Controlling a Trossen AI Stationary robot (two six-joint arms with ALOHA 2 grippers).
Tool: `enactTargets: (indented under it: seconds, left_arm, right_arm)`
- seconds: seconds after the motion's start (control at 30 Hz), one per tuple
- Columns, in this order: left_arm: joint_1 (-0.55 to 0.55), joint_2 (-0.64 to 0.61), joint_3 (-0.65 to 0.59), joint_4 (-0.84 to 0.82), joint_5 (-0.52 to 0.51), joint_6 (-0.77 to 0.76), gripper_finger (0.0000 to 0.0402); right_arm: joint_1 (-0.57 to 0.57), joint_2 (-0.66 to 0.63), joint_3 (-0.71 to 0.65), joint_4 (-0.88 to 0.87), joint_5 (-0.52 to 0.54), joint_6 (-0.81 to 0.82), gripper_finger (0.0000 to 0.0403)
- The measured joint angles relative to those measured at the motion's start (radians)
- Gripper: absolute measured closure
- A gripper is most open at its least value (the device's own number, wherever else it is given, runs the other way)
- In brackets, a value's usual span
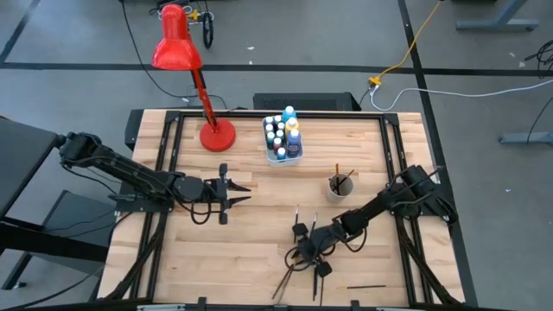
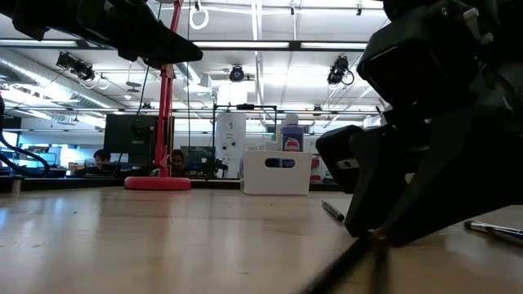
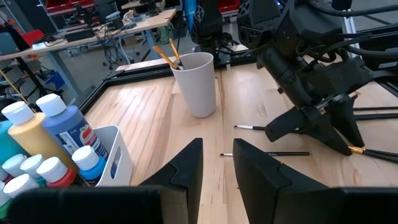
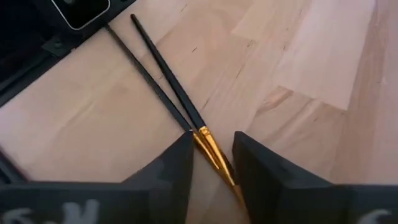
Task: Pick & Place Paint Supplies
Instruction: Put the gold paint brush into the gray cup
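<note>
My right gripper point(image 1: 307, 255) is low over the near middle of the table and points down at a slant. It is open, with its fingers on either side of the gold ferrule point(image 4: 211, 146) of a black-handled paintbrush point(image 4: 165, 68) lying flat on the wood. A second dark brush point(image 4: 140, 62) lies alongside it. My left gripper point(image 1: 238, 192) hovers open and empty at the table's left middle. The white tub point(image 1: 283, 142) at the far middle holds white-capped paint bottles point(image 3: 62, 124). A white cup point(image 1: 340, 186) holds two brushes. My right gripper stands astride the brush's gold ferrule point(image 4: 208, 142), coming from above at a slant, fingers across the brush. A gap still shows between the fingers, and I cannot tell whether either finger point(image 4: 180, 158) touches the ferrule. The brush lies flat on the table.
A red desk lamp point(image 1: 216, 136) stands at the far left of the table, left of the tub. More loose brushes point(image 3: 267, 154) lie near the front edge point(image 1: 285, 281), at the front right point(image 1: 367, 287), and behind the right gripper. Black rails run along the table's sides.
</note>
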Motion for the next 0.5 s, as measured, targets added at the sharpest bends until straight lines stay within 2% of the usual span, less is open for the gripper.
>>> enactTargets:
  seconds: [0.27,0.5]
  left_arm:
    - [0.000,0.000,0.000,0.000,0.000,0.000,0.0306]
    - [0.000,0.000,0.000,0.000,0.000,0.000,0.0306]
  right_arm:
    - [-0.001,0.000,0.000,-0.028,0.002,-0.038,0.0390]
    - [-0.002,-0.015,-0.005,-0.013,-0.022,-0.041,0.0392]
